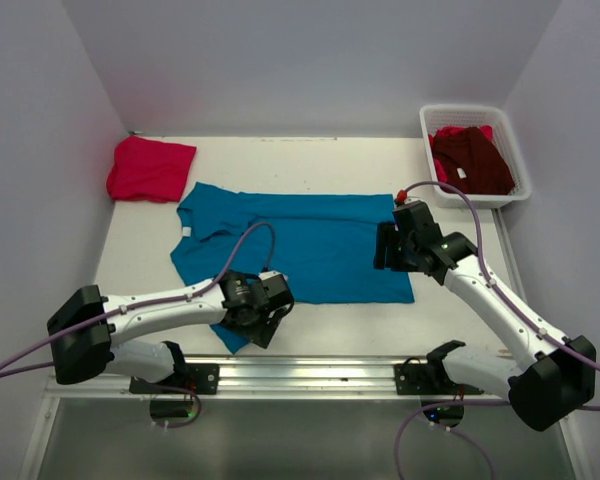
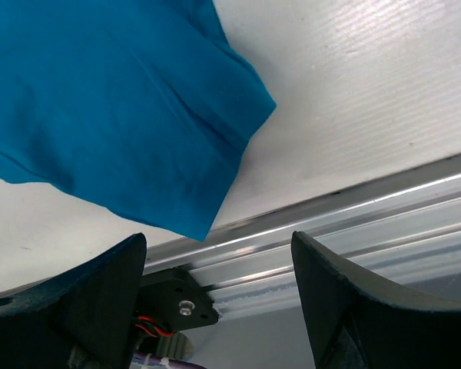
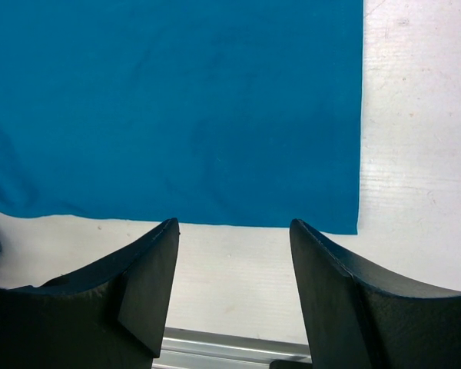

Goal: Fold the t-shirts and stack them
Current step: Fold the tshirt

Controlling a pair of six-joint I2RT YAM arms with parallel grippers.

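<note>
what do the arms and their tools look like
The left arm and right arm have white links and bulky black joints. A purple cable loops along each. The left tool and right tool have broad, tapered black fingers.

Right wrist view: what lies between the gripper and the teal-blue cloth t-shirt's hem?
Only a bare strip of white table separates the right gripper from the teal-blue t-shirt in that view.
</note>
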